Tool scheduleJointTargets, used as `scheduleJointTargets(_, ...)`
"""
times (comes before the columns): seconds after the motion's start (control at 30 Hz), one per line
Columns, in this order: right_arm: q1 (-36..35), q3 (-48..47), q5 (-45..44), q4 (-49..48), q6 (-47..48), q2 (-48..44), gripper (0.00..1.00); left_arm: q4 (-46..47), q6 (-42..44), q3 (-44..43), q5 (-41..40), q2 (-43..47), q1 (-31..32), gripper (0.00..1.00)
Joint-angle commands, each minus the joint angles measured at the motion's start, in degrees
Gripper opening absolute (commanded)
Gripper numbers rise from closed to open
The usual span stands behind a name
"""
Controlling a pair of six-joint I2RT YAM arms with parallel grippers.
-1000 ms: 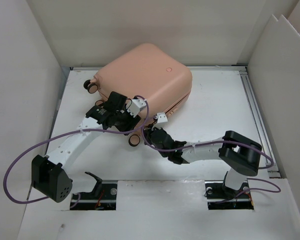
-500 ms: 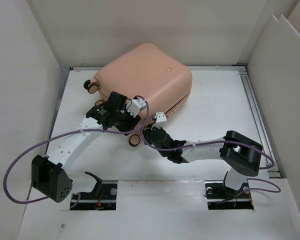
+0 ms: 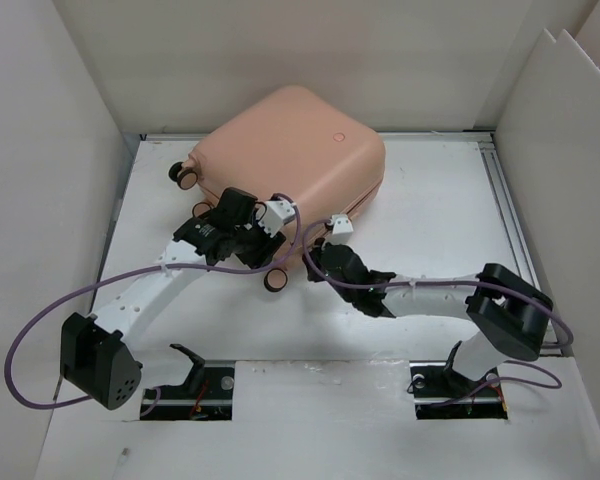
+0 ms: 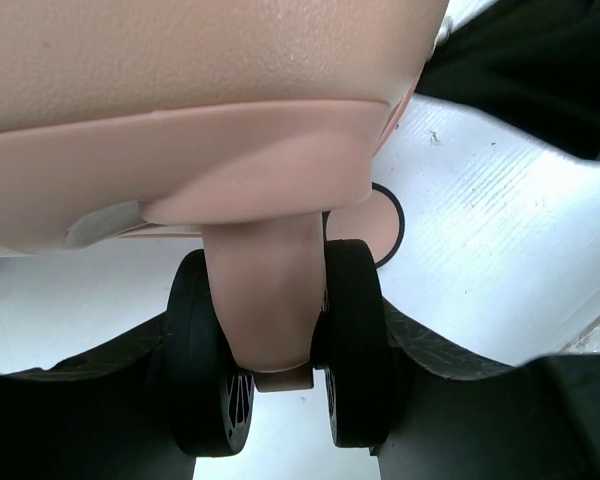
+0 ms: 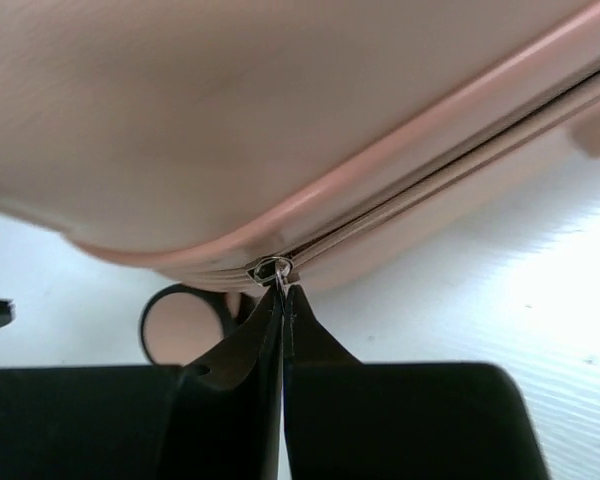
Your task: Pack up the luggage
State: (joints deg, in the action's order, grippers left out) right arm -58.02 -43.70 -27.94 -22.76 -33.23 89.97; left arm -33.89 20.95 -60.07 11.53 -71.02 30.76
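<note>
The luggage [image 3: 292, 148], a peach-pink hard-shell suitcase, lies closed at the back middle of the table. My left gripper [image 3: 238, 236] is at its near-left corner. In the left wrist view its fingers [image 4: 450, 350] are shut on a peach-pink jutting part [image 4: 355, 340] of the luggage, one finger on each side. My right gripper [image 3: 322, 256] is at the near edge of the luggage. In the right wrist view its jaws are shut on the metal zipper pull [image 5: 280, 284], which hangs from the slider [image 5: 268, 268] on the zipper seam.
A wheel with a pink hub [image 3: 276, 281] stands on the table between the two grippers. A further black wheel [image 3: 183, 172] sticks out at the luggage's left end. White walls close in the table on the left, back and right.
My right arm has swung to the right, carrying the zipper pull along the luggage's near edge. The left gripper and the luggage have shifted slightly right.
</note>
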Motion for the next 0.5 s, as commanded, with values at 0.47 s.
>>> scheduleJointTargets(0.47,25.4,0.1,-0.5,-2.5,15.1,-2.4,0.00,-9.6,5.6,0.8,0.0,5.8,-0.2,0.00)
